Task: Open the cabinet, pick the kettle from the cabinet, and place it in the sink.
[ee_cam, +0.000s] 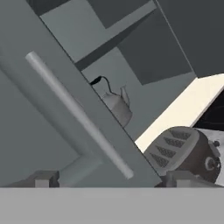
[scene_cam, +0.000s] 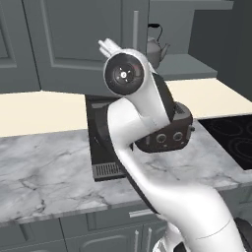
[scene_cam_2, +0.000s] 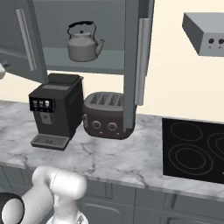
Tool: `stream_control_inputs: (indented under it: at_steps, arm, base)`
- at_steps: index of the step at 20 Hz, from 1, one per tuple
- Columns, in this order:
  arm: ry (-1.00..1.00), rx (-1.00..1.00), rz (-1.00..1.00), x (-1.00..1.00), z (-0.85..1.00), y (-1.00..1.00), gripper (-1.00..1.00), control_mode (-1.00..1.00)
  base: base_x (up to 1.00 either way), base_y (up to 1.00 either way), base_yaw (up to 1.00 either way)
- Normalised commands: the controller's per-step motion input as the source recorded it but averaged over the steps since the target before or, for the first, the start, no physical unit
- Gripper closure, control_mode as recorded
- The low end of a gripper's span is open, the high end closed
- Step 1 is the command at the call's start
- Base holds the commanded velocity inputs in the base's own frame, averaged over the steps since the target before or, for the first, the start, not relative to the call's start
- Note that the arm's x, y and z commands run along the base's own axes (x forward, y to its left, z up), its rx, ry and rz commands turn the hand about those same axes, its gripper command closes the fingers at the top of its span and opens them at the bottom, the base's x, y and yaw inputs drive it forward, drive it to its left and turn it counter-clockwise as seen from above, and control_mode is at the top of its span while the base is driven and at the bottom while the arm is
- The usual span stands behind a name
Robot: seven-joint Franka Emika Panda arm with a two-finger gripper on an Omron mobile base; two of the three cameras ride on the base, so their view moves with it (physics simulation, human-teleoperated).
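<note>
Doors open; gripper (ee_cam: 107, 178) spread wide, apparently empty. Clear the door handle (ee_cam: 78, 114), reach toward two o'clock, grasp the kettle (ee_cam: 117, 106) handle.

light: even, soft — no glare | shadows: faint | focus: slightly soft — rendered, undistorted

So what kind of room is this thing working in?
A kitchen, by the look of it: a marble counter holds a toaster and a coffee machine, beside a black stovetop. A kettle sits in the open cabinet.
</note>
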Motion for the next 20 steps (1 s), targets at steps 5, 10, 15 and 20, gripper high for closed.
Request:
stream_control_inputs:
  at_steps: [5, 10, 15, 20]
  arm:
    - [-0.02, 0.25, 0.14, -0.1, 0.0, -0.55, -1.0, -1.0]
    - [0.0, 0.25, 0.12, -0.04, 0.0, -0.53, -1.0, -1.0]
    - [0.0, 0.27, 0.11, 0.0, 0.04, -0.5, -1.0, -1.0]
    - [0.0, 0.29, 0.16, 0.02, 0.12, -0.43, -1.0, -1.0]
  base:
    - [0.0, 0.0, 0.0]
    - [0.0, 0.0, 0.0]
    - [0.0, 0.0, 0.0]
    - [0.0, 0.0, 0.0]
